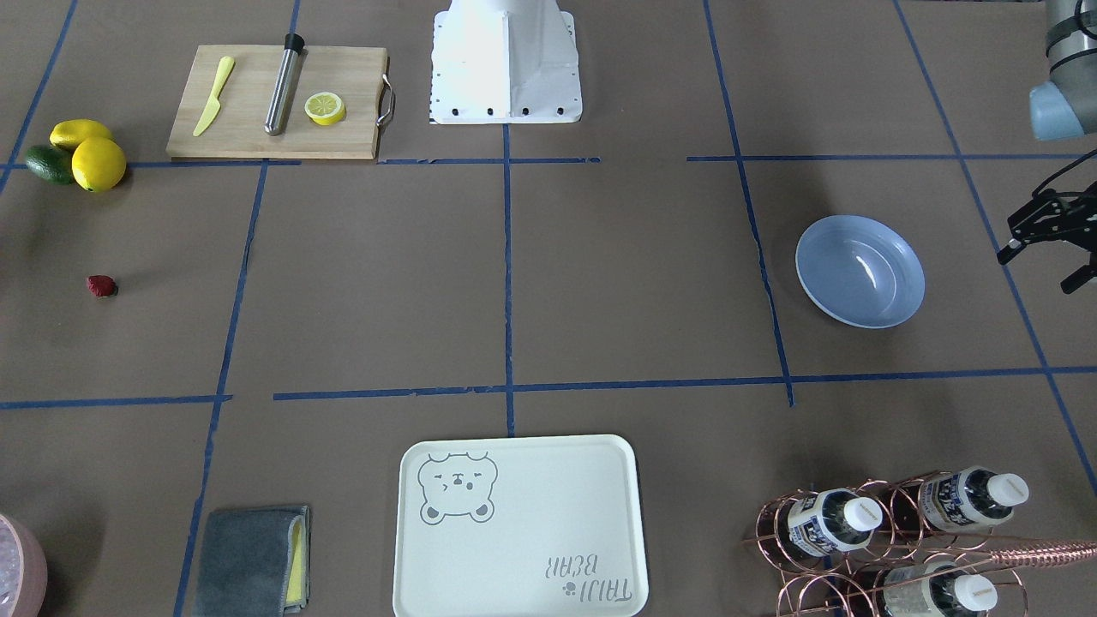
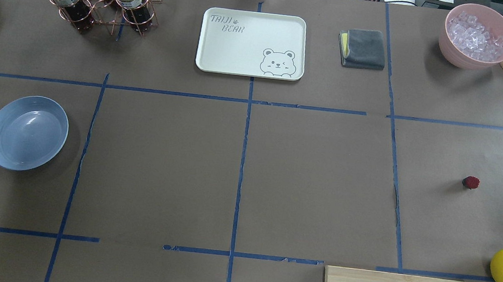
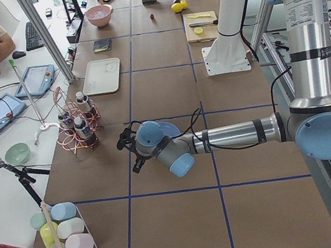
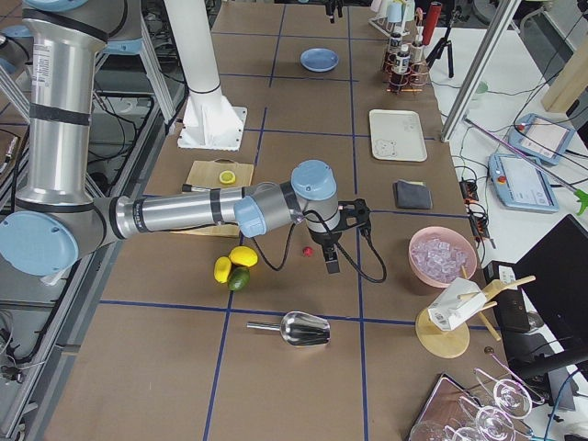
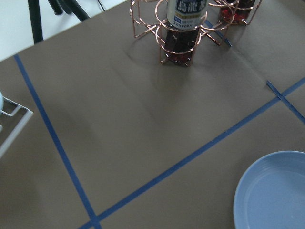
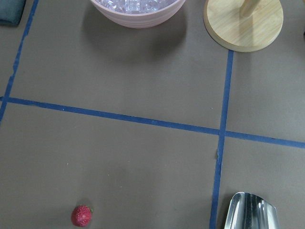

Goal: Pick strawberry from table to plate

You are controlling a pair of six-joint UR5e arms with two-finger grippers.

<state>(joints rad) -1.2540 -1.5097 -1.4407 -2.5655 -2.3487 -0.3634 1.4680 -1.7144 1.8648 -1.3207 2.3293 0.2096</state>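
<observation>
The strawberry (image 1: 101,285) is a small dark-red berry lying alone on the brown papered table (image 2: 159,173), towards the robot's right end; it also shows low in the right wrist view (image 6: 81,215). The light-blue plate (image 1: 860,271) sits empty at the other end. My left gripper (image 1: 1039,270) hovers just outside the plate, open, holding nothing. My right gripper (image 4: 328,255) hangs close beside the strawberry (image 4: 307,249); it is open.
Two lemons (image 1: 86,150) and an avocado (image 1: 47,163) lie near the strawberry. A cutting board (image 1: 278,103) carries a lemon half, knife and steel rod. Also here: a bear tray (image 1: 518,527), bottle rack (image 1: 891,536), grey cloth (image 2: 364,47), ice bowl (image 2: 476,36), metal scoop (image 6: 250,212).
</observation>
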